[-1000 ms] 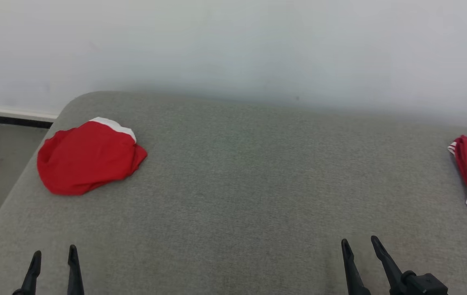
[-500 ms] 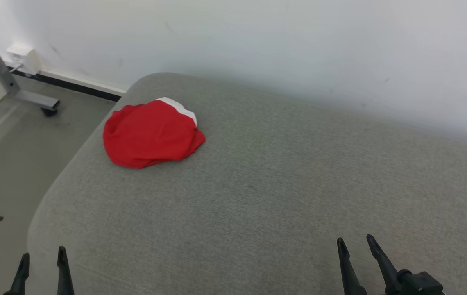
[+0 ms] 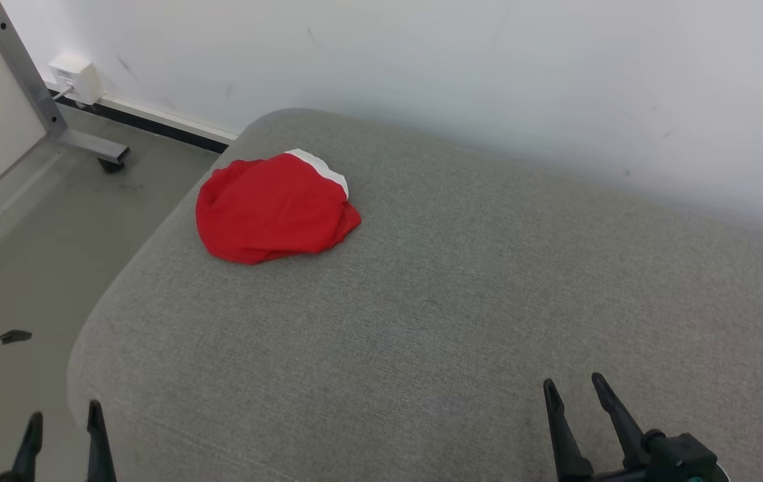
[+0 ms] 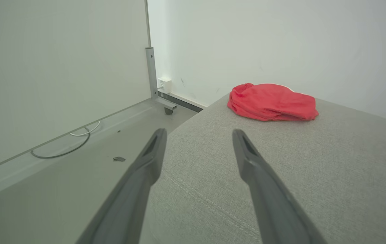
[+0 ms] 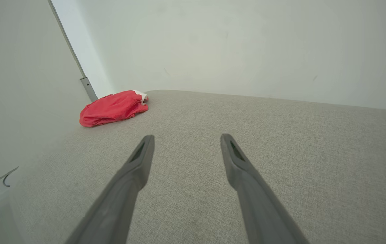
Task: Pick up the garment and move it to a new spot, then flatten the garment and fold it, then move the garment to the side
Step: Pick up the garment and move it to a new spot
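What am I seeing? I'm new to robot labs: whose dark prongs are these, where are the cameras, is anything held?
A wheeled robot with two arms. One picture comes from its head, looking down on a grey padded surface. The dark prongs are its grippers: the left gripper at lower left, the right gripper at lower right. The other two pictures come from a camera on each wrist, looking along that arm's prongs. A crumpled red garment with a white band lies near the surface's far left corner. Both grippers are open, holding nothing.
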{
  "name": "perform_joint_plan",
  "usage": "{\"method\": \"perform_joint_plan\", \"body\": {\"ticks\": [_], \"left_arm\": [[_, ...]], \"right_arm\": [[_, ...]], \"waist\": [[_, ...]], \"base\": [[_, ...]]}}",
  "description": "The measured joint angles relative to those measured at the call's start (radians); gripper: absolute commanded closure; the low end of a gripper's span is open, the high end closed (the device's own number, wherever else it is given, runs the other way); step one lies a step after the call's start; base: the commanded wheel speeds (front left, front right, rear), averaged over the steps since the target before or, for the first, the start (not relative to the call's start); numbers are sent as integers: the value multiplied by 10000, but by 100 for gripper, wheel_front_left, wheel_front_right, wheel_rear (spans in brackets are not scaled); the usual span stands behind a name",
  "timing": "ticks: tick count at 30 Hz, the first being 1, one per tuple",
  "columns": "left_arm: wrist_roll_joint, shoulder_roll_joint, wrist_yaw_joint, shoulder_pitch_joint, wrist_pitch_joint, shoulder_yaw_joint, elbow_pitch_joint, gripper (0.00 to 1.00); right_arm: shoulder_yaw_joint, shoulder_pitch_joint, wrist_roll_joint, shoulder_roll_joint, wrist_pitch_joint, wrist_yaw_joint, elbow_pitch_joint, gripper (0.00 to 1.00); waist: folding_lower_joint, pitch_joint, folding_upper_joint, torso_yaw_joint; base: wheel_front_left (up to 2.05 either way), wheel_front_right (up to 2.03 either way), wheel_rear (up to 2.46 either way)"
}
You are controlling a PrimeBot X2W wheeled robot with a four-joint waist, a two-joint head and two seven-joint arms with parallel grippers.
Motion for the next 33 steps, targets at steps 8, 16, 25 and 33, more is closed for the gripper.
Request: {"method": "perform_joint_plan", "body": {"ticks": [8, 16, 25, 33], "left_arm": [[-286, 236, -46, -1502, 0, 61, 290, 0], [-765, 878, 58, -4330, 0, 443, 1122, 0], [-1076, 2303, 50, -7467, 600, 717, 2385, 0], [-1346, 3166, -40, -9349, 1689, 535, 4255, 0]], "right_arm": [[-157, -457, -251, -111, 2, 0, -134, 0], [-765, -1185, -652, -466, 98, 0, -771, 0], [-1728, -1732, -897, -504, 171, 0, -1820, 0], [-1985, -1745, -1043, -297, 217, 0, -2383, 0]], "waist": [[0, 420, 0, -502], [1, 1321, 1, -1422], [2, 2647, 2, -2812], [2, 3785, 3, -4013]], "base": [[0, 0, 0], [0, 0, 0], [0, 0, 0], [0, 0, 0]]}}
